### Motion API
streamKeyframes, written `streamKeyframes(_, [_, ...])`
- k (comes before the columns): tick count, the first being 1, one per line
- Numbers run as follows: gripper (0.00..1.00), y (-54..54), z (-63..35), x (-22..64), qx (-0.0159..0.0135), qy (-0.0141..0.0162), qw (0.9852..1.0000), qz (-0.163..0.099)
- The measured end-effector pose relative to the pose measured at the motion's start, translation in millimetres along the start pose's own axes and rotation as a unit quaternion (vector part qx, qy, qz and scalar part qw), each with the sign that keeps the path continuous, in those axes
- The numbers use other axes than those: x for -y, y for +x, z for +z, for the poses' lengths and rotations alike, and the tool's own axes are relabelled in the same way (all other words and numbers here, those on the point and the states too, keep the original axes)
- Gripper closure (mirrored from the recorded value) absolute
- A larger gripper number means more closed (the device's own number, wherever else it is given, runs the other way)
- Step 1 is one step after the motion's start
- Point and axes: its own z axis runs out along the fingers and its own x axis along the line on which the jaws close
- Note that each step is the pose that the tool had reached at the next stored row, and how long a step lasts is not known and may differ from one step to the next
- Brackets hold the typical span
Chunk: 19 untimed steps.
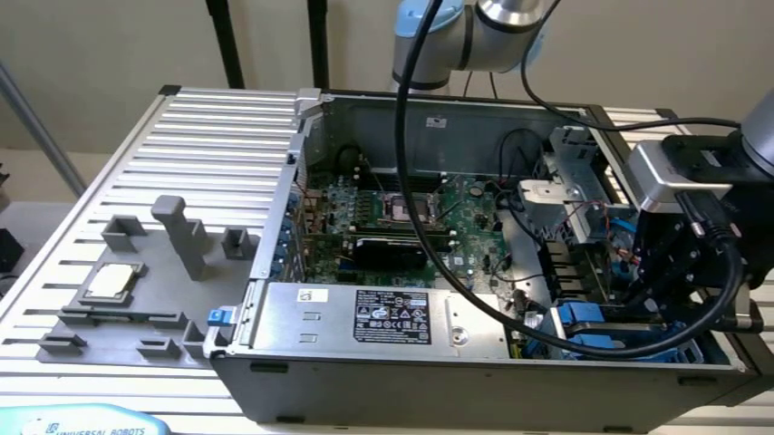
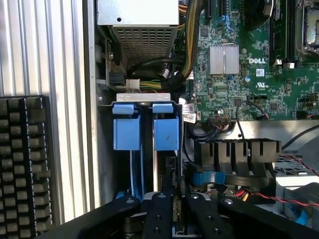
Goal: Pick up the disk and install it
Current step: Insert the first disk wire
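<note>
The disk (image 2: 166,133) stands on edge in the drive bay of the open computer case (image 1: 484,381), its blue carrier end facing the wrist camera. My gripper (image 2: 178,216) is right over it, black fingers (image 2: 158,214) drawn close together on the disk's thin edge. In the exterior view, my gripper (image 1: 662,276) hangs low over the bay at the case's right end, where blue carrier parts (image 1: 595,319) show beneath it.
A second blue carrier (image 2: 127,132) sits in the neighbouring slot. The power supply (image 1: 375,313), motherboard (image 1: 400,217) and loose cables (image 2: 214,177) crowd the bay. A keyboard (image 2: 22,164) lies outside the case. A grey fixture holding a CPU chip (image 1: 109,281) is at the exterior view's left.
</note>
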Motion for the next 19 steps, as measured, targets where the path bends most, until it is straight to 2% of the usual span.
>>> streamKeyframes(8, [0.82, -0.3, 1.7, 0.4, 0.0002, 0.0, 1.0, 0.0])
streamKeyframes(9, [0.76, -0.3, 1.0, 0.4, 0.0, 0.0, 1.0, 0.0])
streamKeyframes(10, [0.76, -0.4, -0.6, 0.3, -0.0001, 0.0, 1.0, 0.0])
streamKeyframes(13, [0.76, -0.8, -9.0, 0.2, -0.0001, 0.0, 1.0, 0.0])
streamKeyframes(19, [0.76, -2.1, -36.2, -0.2, -0.0001, 0.0, 1.0, 0.0])
